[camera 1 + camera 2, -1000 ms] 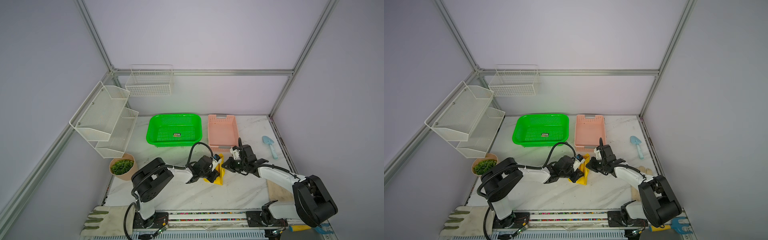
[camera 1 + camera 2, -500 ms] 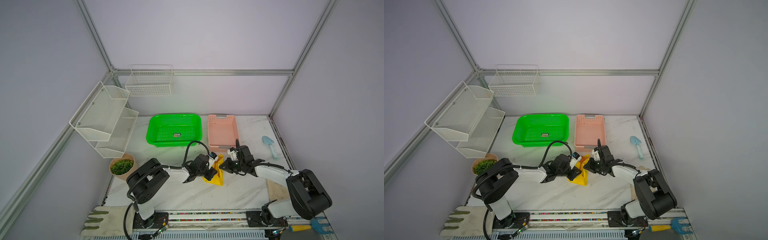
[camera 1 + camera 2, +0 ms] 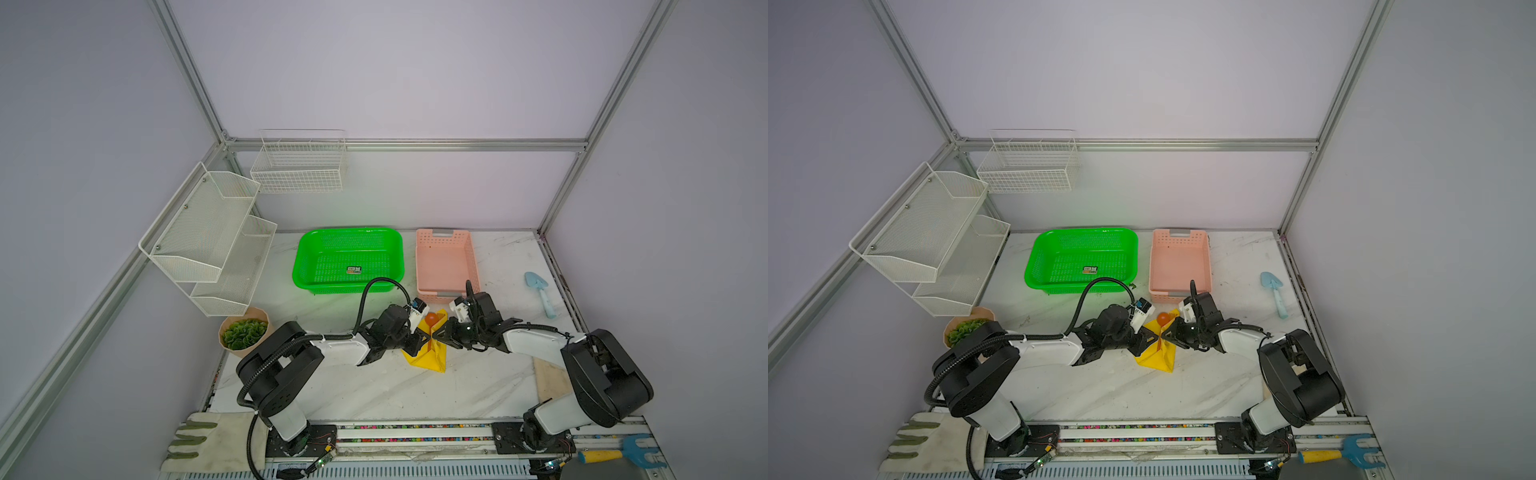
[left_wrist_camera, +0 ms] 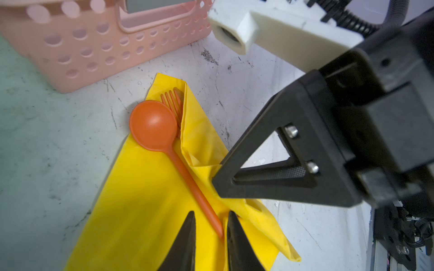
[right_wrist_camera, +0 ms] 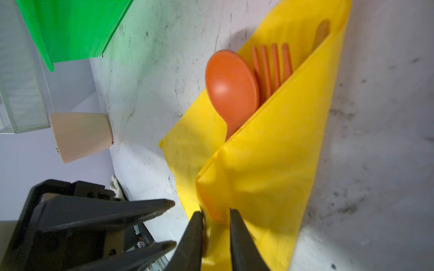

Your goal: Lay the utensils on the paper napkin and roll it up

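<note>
Napkin: the paper napkin [image 3: 428, 358] is being worked on the marble table [image 3: 415, 399], just in front of the pink basket [image 3: 446, 266], between the two grippers.
Utensils: the spoon [image 4: 152, 124] and fork [image 4: 172, 99] are being carried on the sheet, heads poking out at its far corner. A paler strip tucked under the fold is judged to be the knife [image 5: 322, 31].
Fold: one flap is being laid over the fork and beside the spoon handle; the other side is lying flat.
Left gripper [image 4: 211, 214]: jaws are being shown a narrow gap apart, with the spoon handle tip in the gap. A pinch cannot be told.
Right gripper [image 5: 215, 211]: jaws are being shown a little apart, astride the flap's edge. A pinch on the paper cannot be told.
Done: placing is judged finished; wrapping is being started.
Left: the second side is not yet being folded over, and no tight roll is being formed.
</note>
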Robot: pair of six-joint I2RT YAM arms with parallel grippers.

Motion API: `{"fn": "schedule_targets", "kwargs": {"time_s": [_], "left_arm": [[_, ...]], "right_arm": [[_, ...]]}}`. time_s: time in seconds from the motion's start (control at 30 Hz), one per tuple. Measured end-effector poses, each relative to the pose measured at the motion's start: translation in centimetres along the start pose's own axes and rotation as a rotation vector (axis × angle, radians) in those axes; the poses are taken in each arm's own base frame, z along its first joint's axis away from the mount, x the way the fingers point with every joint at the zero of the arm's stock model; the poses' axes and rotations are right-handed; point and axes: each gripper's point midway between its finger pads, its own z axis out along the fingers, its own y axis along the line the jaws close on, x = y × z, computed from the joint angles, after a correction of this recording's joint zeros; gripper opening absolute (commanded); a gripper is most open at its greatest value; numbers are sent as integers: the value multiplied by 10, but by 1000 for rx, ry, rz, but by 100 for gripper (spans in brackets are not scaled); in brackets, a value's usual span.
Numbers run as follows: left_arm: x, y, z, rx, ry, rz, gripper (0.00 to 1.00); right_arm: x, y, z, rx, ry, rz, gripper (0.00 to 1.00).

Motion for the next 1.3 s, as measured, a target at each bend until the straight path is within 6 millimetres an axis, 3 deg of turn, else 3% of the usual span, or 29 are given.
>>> {"fn": "schedule_targets", "kwargs": {"time_s": [0.1,0.43,0.6,1.3], "left_arm": [[1,2,-3,0,-1,-12,32],[18,5,-4,6,19,-53,33],[12,4,-4,20,-2,-64,33],[4,-2,-16,50,-35,-90,42]], "right_arm": [[0,1,1,-6,4,1,40],[2,4,1,-24,17,0,44],[3,13,1,-55,28,-13,52],[1,26,6,-115,55,-33,60]]}}
